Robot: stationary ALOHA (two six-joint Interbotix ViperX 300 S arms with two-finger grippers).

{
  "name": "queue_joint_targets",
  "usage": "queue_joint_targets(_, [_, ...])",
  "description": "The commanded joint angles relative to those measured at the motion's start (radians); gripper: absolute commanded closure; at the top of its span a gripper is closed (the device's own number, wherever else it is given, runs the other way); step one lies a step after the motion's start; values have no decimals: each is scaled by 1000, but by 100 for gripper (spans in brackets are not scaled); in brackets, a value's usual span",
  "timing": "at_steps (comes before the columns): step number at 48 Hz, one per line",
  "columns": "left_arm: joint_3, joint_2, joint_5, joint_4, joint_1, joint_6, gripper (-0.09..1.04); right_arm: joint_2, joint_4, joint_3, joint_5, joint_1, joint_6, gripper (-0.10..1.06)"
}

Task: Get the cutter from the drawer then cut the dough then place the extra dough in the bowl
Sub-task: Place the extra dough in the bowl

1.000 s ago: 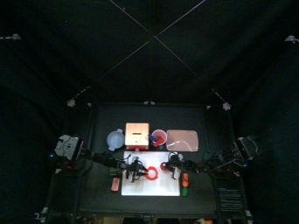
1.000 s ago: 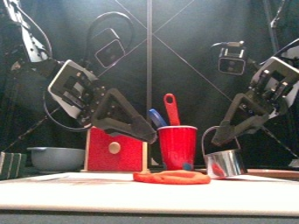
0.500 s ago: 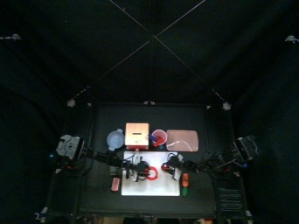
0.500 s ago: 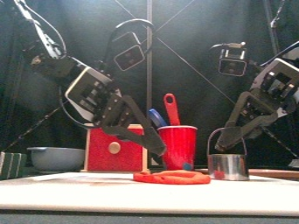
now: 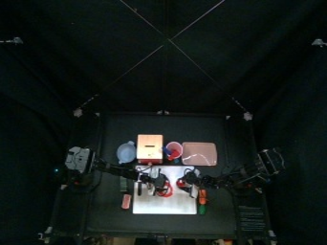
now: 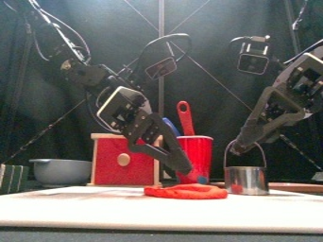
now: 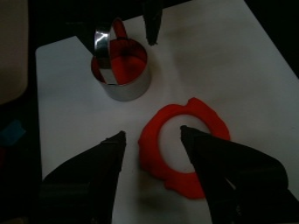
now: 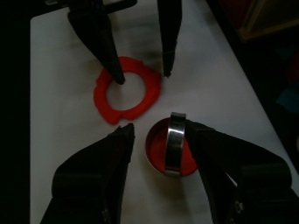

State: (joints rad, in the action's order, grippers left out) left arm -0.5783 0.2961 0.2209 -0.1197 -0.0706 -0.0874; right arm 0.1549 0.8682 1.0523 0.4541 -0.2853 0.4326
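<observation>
A red dough ring (image 6: 187, 192) lies flat on the white board (image 6: 139, 202). My left gripper (image 6: 192, 172) stands open right over the ring (image 7: 163, 179), one jaw outside it and one above its hole. The metal cutter (image 6: 245, 180) stands on the board to the ring's right, with a red dough disc inside it (image 7: 122, 70). Just above the cutter (image 8: 172, 150) my right gripper (image 6: 237, 146) is open, its jaws on either side of the wire handle.
Behind the board stand the blue-grey bowl (image 6: 59, 170) at the left, the wooden box with its red drawer front (image 6: 124, 159), the red cup with knives (image 6: 192, 156) and the pink tray (image 5: 200, 151). Small toy foods (image 5: 202, 201) lie beside the board.
My left gripper has come down and to the right, from above the board onto the dough ring. The right gripper has stayed over the cutter.
</observation>
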Motion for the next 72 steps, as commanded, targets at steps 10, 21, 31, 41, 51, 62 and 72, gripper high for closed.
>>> queue_joint_targets(10, [35, -8, 2, 11, 11, 5, 7, 57, -2, 17, 5, 5, -3, 12])
queue_joint_targets(21, [35, 0, 0, 38, 9, 6, 7, 57, -2, 18, 3, 6, -3, 12])
queue_joint_targets(31, [35, 14, 0, 63, 6, 6, 8, 57, -2, 17, 3, 8, -3, 12])
queue_joint_targets(41, [35, 31, 2, 94, 5, 9, 11, 57, -2, 18, 3, 9, -3, 12])
queue_joint_targets(51, [34, 44, 0, 97, 0, 9, 28, 57, 0, 18, 3, 9, -3, 12])
queue_joint_targets(62, [25, 38, 2, 118, 0, 11, 42, 57, 0, 18, 3, 12, -3, 12])
queue_joint_targets(72, [-61, -66, 9, 146, 8, 9, 41, 57, 2, 18, -6, 17, -3, 12])
